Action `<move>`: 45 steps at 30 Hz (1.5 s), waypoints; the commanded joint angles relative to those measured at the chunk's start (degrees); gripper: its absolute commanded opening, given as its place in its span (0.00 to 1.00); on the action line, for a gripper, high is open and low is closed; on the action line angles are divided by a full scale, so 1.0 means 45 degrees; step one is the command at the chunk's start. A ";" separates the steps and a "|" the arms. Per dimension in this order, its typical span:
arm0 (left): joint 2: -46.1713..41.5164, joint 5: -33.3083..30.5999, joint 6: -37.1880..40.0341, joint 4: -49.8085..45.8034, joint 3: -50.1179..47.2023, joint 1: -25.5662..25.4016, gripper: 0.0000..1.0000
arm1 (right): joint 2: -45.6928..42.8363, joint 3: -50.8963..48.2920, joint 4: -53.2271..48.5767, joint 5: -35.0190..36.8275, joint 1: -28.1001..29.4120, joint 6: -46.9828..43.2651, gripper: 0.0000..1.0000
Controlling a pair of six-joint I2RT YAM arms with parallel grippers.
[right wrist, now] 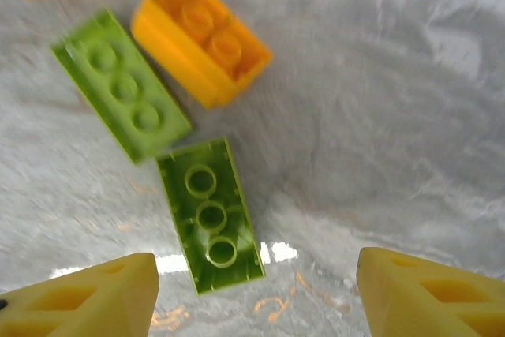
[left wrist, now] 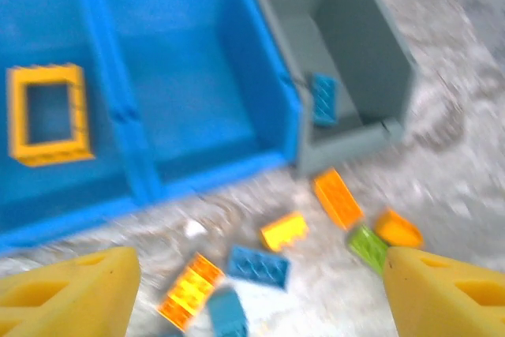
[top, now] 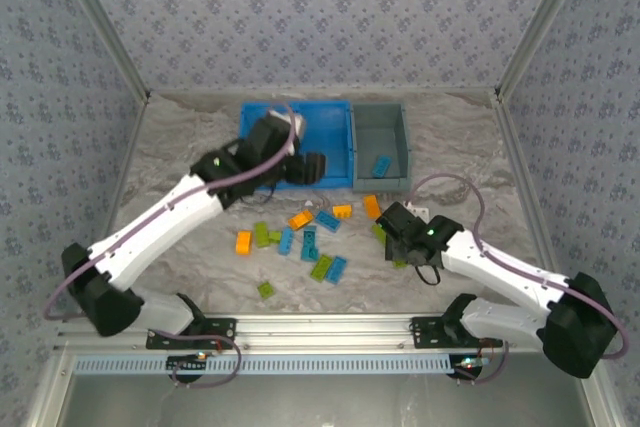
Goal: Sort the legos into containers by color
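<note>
Your right gripper (right wrist: 256, 282) hangs spread and empty over a lime green brick (right wrist: 209, 215) on the table (right wrist: 379, 116). Square up to its slight tilt and close across its narrow width, clear of the second lime brick (right wrist: 118, 84) just beside it. Your left gripper (left wrist: 256, 282), also spread and empty, hovers by the blue bin (left wrist: 118, 116), which has an orange frame (left wrist: 49, 150) in its left compartment and a bare right one. The grey bin (left wrist: 371, 61) holds one light blue brick (left wrist: 323, 99).

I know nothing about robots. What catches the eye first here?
The bright blue bin at the back, with an open orange frame lying in its left compartment. Next to it stands a grey bin holding one light blue brick, and orange, green and blue bricks lie scattered in front.
</note>
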 commanded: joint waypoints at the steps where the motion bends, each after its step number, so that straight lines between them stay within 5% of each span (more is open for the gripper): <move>1: -0.1121 -0.1025 -0.0740 0.0544 -0.1556 -0.1517 0.82 | 0.0613 -0.0083 0.0355 -0.1534 -0.0287 -0.0512 0.70; 8: -0.3273 -0.2519 -0.2593 0.1112 -0.4324 -0.5363 0.82 | 0.2279 -0.0011 0.1483 -0.2118 -0.0801 -0.0981 0.63; 14: -0.3969 -0.3850 -0.3689 0.0713 -0.5090 -0.6938 0.82 | 0.3075 -0.0039 0.1915 -0.2071 -0.0944 -0.1149 0.46; 18: -0.4500 -0.5038 -0.4407 0.0020 -0.5205 -0.7321 0.82 | 0.2622 0.0300 0.1519 -0.1258 -0.0387 -0.1079 0.31; 26: -0.6520 -0.7154 -0.5982 -0.1809 -0.5688 -0.7525 0.80 | 0.2074 0.3192 0.0422 0.0170 0.1980 -0.0474 0.31; 35: -0.8048 -0.7310 -0.7087 -0.2753 -0.6562 -0.7530 0.80 | 0.8269 1.0007 0.1309 0.0094 0.0671 -0.2733 0.32; 45: -0.8672 -0.6956 -0.7954 -0.3744 -0.7010 -0.7515 0.75 | 1.3454 1.5200 0.0327 -0.0938 -0.0922 -0.3046 0.35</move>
